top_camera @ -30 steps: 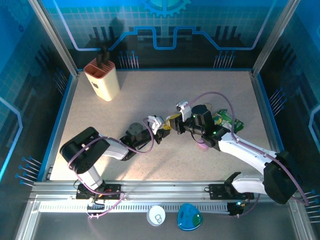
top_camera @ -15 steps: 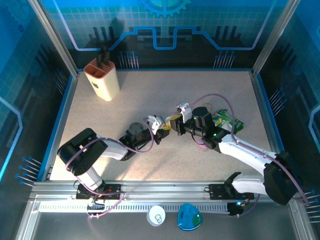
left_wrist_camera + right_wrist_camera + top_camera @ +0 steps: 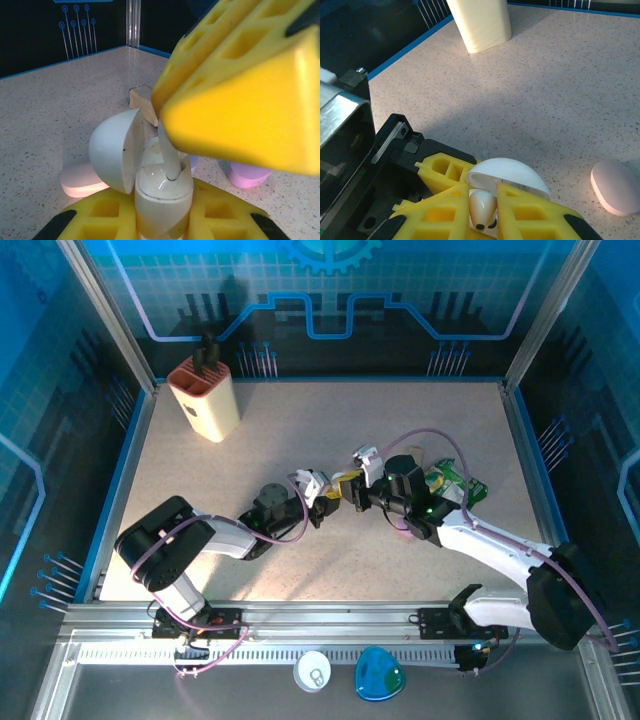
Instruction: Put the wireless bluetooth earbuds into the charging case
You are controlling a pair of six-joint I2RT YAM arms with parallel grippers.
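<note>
My left gripper (image 3: 162,222) is shut on a white charging case (image 3: 162,197) and holds it upright, its lid (image 3: 116,150) swung open to the left. My right gripper (image 3: 483,212) is shut on a white earbud (image 3: 483,207). The earbud's stem (image 3: 169,152) points down into the case's well, with the right gripper's yellow finger (image 3: 240,85) just above. In the right wrist view the open lid (image 3: 510,175) sits right behind the earbud. In the top view the left gripper (image 3: 322,498) and the right gripper (image 3: 347,488) meet tip to tip at mid table.
A pink case (image 3: 82,180) lies on the table behind the held case, and a lavender piece (image 3: 247,175) lies to the right. A beige holder (image 3: 205,400) stands at back left. A green packet (image 3: 455,483) lies by the right arm.
The right gripper has barely moved. Both grips are unchanged.
</note>
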